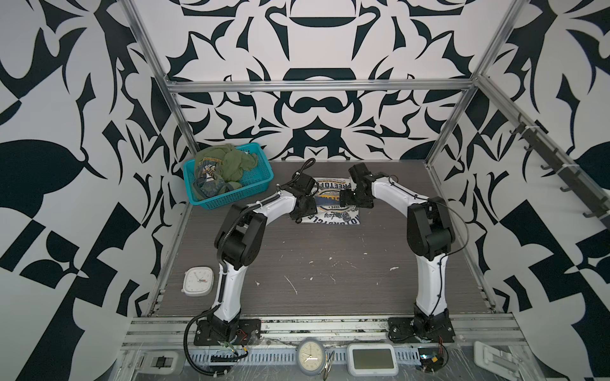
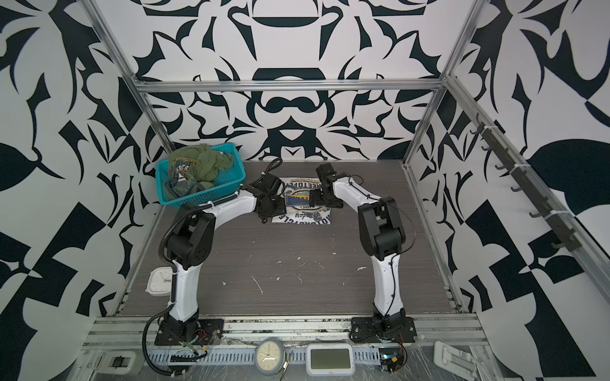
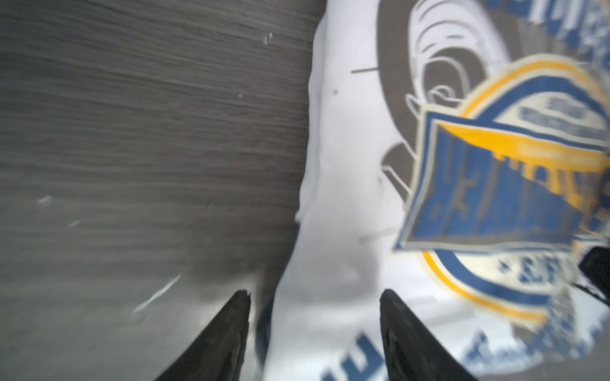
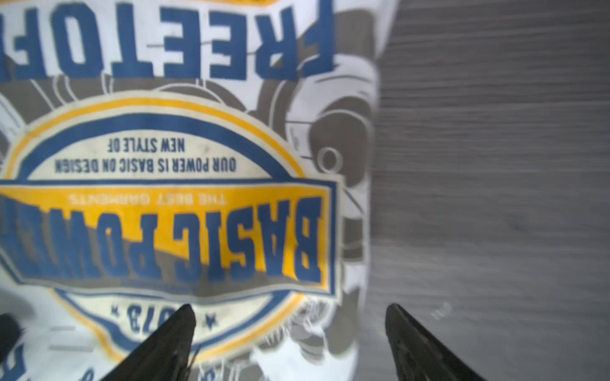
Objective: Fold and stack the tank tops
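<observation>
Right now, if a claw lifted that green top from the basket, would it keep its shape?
Probably not: the green top lies crumpled in soft folds, so it would likely droop and unfurl. Heaped in the teal basket, a mesh one, it might snag.

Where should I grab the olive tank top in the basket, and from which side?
Pinch the bunched plain-green ridge at the top of the olive tank top, coming straight down with the left gripper, the nearer one. The top lies crumpled, heaped above the rim of the teal basket, and the walls would likely block a sideways approach.
</observation>
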Controlling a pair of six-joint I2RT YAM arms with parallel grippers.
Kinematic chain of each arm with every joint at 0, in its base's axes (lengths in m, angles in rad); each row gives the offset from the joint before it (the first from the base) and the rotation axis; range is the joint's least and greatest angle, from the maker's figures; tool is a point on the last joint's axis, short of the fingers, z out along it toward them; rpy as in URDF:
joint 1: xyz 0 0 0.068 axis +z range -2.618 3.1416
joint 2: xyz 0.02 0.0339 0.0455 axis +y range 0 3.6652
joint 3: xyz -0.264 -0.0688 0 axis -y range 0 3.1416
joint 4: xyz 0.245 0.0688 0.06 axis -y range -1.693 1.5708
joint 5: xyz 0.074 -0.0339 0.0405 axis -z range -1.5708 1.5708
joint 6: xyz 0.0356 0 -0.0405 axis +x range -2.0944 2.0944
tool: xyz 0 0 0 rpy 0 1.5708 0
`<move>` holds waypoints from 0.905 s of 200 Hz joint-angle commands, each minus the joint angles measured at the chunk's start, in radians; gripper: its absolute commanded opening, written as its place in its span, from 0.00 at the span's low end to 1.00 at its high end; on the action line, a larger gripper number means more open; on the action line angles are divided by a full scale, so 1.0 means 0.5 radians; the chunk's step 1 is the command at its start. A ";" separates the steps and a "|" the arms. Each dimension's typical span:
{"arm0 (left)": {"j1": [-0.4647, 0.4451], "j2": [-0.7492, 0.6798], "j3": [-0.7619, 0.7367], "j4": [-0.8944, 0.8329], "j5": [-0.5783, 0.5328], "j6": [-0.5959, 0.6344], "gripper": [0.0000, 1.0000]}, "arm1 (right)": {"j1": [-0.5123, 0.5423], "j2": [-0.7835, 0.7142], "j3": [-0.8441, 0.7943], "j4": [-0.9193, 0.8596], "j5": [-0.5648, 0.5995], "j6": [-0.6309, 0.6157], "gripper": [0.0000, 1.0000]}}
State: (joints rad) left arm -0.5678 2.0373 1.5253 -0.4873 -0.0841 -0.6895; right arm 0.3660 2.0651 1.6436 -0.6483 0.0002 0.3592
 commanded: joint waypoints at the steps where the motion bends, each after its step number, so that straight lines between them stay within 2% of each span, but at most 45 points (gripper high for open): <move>1: -0.006 -0.348 -0.104 -0.050 -0.072 -0.026 0.67 | 0.136 -0.200 -0.007 -0.029 0.134 -0.047 0.93; 23: -0.005 -0.652 -0.397 0.072 -0.195 -0.038 0.68 | 0.224 -0.155 0.029 -0.075 0.141 -0.029 0.94; 42: -0.003 -0.934 -0.656 0.135 -0.309 -0.060 0.71 | 0.285 -0.090 0.024 0.002 0.074 0.006 1.00; 91: 0.001 -1.581 -1.206 0.312 -0.595 -0.103 0.78 | 0.312 0.297 0.365 -0.136 0.021 -0.058 1.00; 131: 0.016 -1.750 -1.364 0.232 -0.729 -0.080 0.80 | 0.085 0.366 0.374 -0.194 0.123 -0.176 0.98; 159: 0.047 -1.784 -1.425 0.210 -0.827 -0.045 0.83 | -0.220 0.366 0.330 -0.187 0.154 -0.371 0.98; 181: 0.140 -1.795 -1.449 0.220 -0.790 -0.030 0.84 | -0.434 0.430 0.417 -0.261 0.189 -0.524 0.99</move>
State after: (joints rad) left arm -0.5396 1.1618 0.8196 -0.3721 -0.4461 -0.7189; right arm 0.2695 2.2620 1.8198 -0.6971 0.0170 0.2001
